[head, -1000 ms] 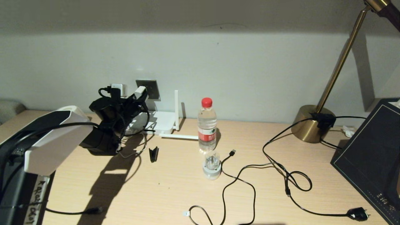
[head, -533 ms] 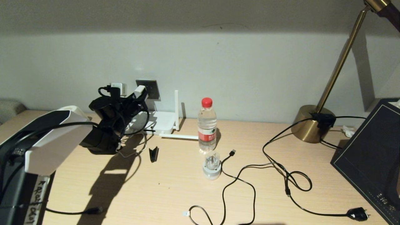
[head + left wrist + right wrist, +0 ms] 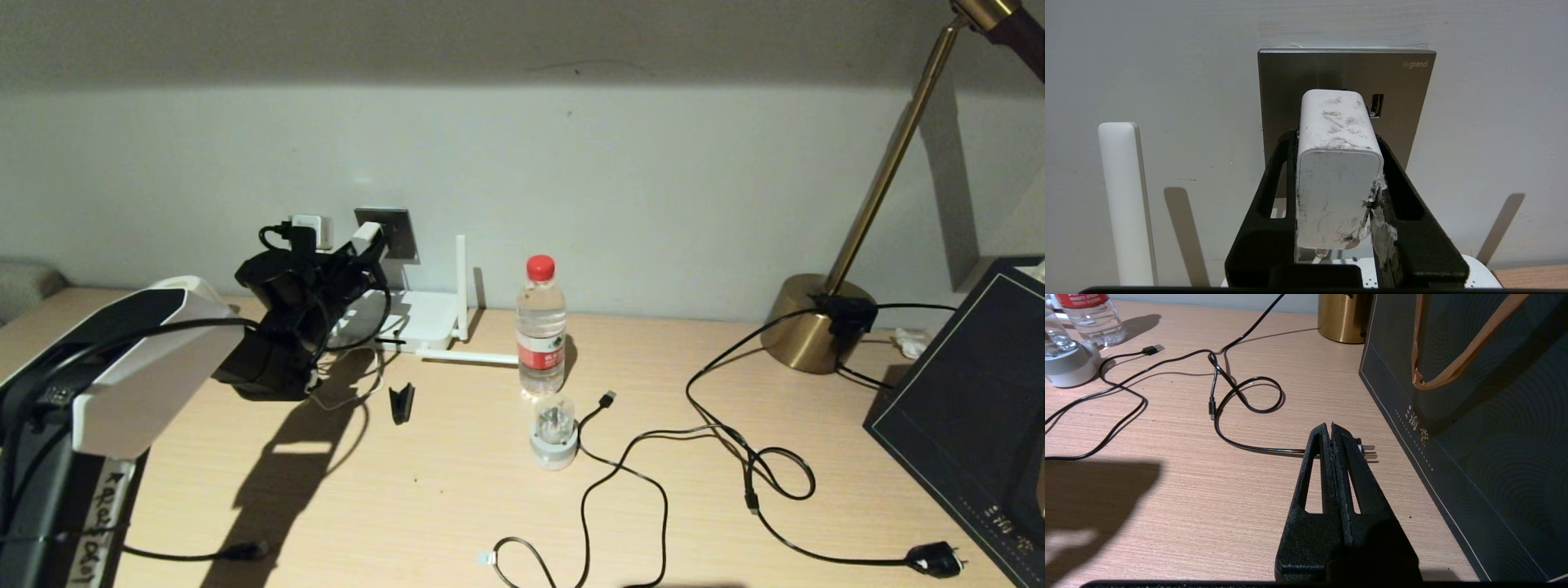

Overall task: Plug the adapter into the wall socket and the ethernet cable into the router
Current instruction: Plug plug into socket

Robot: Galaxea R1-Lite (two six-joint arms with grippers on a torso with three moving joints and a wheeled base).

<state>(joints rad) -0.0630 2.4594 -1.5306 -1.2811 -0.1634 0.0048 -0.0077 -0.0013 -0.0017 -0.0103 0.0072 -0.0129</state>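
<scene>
Left wrist view: adapter [image 3: 1337, 179] before wall socket [image 3: 1404, 98]

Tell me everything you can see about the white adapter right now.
The adapter is a small white block with rounded edges, plastic by the look of it, scuffed with dark marks and frayed tape along one side. The left hand grips it by its two sides, its front end towards the grey wall socket. Whether its pins are in cannot be seen. A thin white cord leaves its rear end.

White-shelled left arm [image 3: 139, 359] with black cabling, black slotted gripper jaws, handwritten label strip.
</scene>
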